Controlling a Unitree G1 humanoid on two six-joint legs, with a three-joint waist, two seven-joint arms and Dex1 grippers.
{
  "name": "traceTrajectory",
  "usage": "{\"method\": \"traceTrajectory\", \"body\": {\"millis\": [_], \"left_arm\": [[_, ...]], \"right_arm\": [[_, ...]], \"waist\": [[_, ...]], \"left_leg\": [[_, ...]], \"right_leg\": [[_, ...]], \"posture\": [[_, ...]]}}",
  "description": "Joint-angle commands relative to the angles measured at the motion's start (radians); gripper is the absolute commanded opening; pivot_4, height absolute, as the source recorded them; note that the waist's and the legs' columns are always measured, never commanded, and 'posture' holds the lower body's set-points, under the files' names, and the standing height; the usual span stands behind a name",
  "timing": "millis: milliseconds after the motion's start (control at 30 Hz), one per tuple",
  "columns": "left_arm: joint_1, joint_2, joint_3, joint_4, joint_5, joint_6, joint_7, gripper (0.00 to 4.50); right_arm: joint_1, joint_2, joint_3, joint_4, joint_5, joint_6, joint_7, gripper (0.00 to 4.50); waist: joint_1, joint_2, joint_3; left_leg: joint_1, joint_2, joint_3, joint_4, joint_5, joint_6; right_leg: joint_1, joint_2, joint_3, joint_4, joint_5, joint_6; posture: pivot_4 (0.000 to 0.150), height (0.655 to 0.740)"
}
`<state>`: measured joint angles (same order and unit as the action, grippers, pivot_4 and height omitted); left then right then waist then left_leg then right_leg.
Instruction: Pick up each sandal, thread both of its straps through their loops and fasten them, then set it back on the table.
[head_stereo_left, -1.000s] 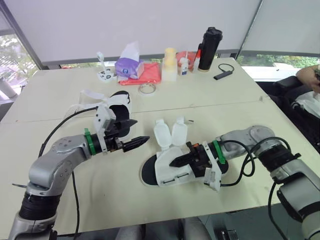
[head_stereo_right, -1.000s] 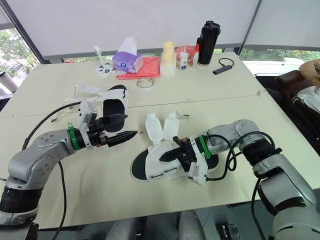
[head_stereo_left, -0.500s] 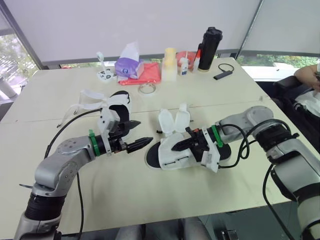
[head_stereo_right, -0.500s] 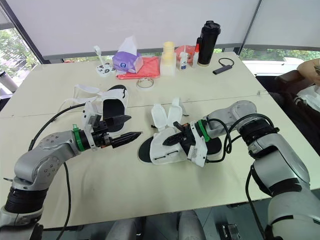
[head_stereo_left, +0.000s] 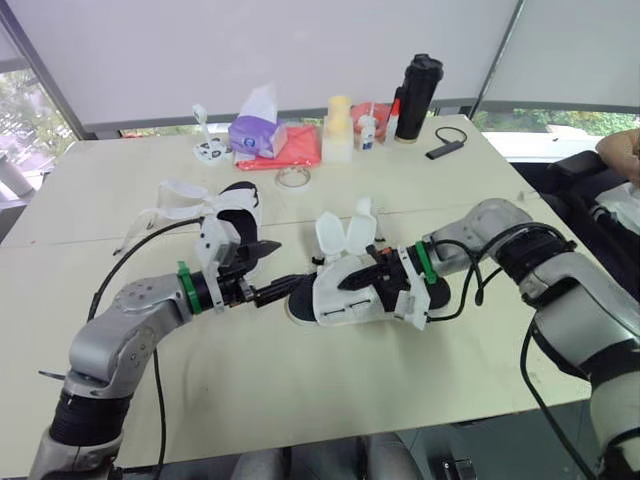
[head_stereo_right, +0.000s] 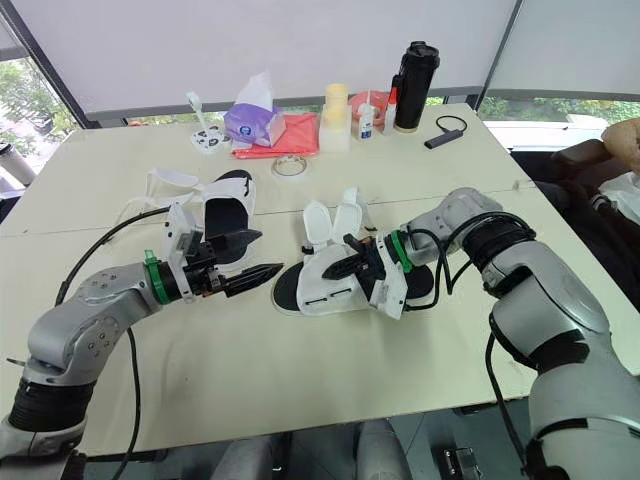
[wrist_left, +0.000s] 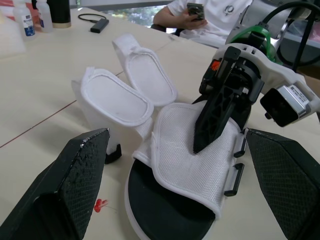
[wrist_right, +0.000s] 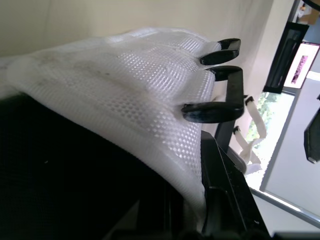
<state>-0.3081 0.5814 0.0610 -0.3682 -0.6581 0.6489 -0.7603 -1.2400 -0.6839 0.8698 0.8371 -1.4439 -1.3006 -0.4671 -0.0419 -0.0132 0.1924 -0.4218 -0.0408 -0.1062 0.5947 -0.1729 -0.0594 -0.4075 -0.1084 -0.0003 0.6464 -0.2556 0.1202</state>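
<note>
A white mesh sandal (head_stereo_left: 345, 297) with a black sole lies mid-table, its two white straps (head_stereo_left: 342, 232) standing up, unfastened. My right gripper (head_stereo_left: 352, 284) is shut on the mesh upper, one black finger (wrist_left: 215, 116) lying on top of it. The black strap loops (wrist_right: 216, 102) jut from the upper's edge. My left gripper (head_stereo_left: 281, 268) is open, its fingertips at the sandal's toe, its fingers (wrist_left: 70, 186) standing to either side of the sandal in the left wrist view. The second sandal (head_stereo_left: 236, 205) rests behind the left gripper with loose straps (head_stereo_left: 178, 198).
Along the far edge stand a purple tissue pack (head_stereo_left: 257, 133), red cloth (head_stereo_left: 296, 147), small bottles (head_stereo_left: 369, 131), a black flask (head_stereo_left: 418, 98), a tape ring (head_stereo_left: 294, 177) and a black cabled device (head_stereo_left: 446, 150). A person with a phone (wrist_left: 196, 9) sits beyond the table's right side.
My right gripper has carried the sandal forward, up to the left gripper's fingertips. The left arm has shifted only slightly.
</note>
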Motion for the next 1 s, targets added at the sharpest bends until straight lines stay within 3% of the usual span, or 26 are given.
{"method": "traceTrajectory", "body": {"millis": [33, 267, 400, 600, 800, 1000], "left_arm": [[0.002, 0.001, 0.017, -0.043, -0.011, -0.010, 0.003, 4.50], [0.003, 0.002, 0.015, -0.047, -0.013, -0.008, 0.007, 4.50], [0.003, 0.002, 0.012, -0.048, -0.013, -0.006, 0.006, 4.50], [0.007, 0.015, -0.001, -0.047, -0.003, -0.005, -0.010, 4.50], [0.015, 0.039, -0.018, -0.030, 0.030, -0.024, -0.037, 4.50], [0.017, 0.043, -0.016, -0.008, 0.048, -0.039, -0.057, 4.50]], "right_arm": [[-0.041, 0.003, 0.045, 0.023, -0.026, 0.030, -0.079, 0.02], [-0.042, 0.020, 0.100, 0.058, -0.010, 0.025, -0.118, 0.02], [-0.037, 0.032, 0.098, 0.079, 0.026, 0.009, -0.095, 1.43], [-0.024, 0.009, 0.084, 0.089, 0.093, -0.012, -0.015, 4.43], [0.026, -0.060, 0.024, 0.038, 0.219, -0.047, 0.130, 4.43], [0.138, -0.198, -0.101, -0.123, 0.517, -0.036, 0.418, 4.43]], "waist": [[0.000, 0.000, 0.000], [-0.002, 0.000, 0.000], [-0.003, 0.000, 0.000], [-0.003, 0.000, 0.000], [0.002, 0.000, 0.000], [0.001, 0.000, 0.000]], "left_leg": [[0.000, 0.000, 0.000, 0.000, 0.000, 0.000], [0.001, 0.000, 0.000, -0.001, 0.000, 0.000], [0.002, 0.000, 0.000, -0.001, 0.000, 0.000], [0.006, 0.001, 0.000, -0.002, 0.000, 0.000], [0.013, 0.001, -0.001, -0.003, 0.000, 0.000], [0.012, 0.001, -0.002, -0.003, 0.000, 0.000]], "right_leg": [[0.000, 0.000, 0.000, 0.000, 0.000, 0.000], [0.000, 0.000, 0.000, 0.001, 0.000, 0.000], [0.001, 0.001, 0.000, 0.001, 0.000, 0.000], [0.004, 0.001, 0.001, 0.001, 0.000, -0.001], [0.012, 0.002, 0.001, 0.000, -0.003, -0.005], [0.013, 0.002, 0.001, -0.001, -0.003, -0.004]], "posture": [[0.150, 0.7400], [0.150, 0.7400], [0.150, 0.7400], [0.150, 0.7400], [0.150, 0.7400], [0.150, 0.7400]]}}
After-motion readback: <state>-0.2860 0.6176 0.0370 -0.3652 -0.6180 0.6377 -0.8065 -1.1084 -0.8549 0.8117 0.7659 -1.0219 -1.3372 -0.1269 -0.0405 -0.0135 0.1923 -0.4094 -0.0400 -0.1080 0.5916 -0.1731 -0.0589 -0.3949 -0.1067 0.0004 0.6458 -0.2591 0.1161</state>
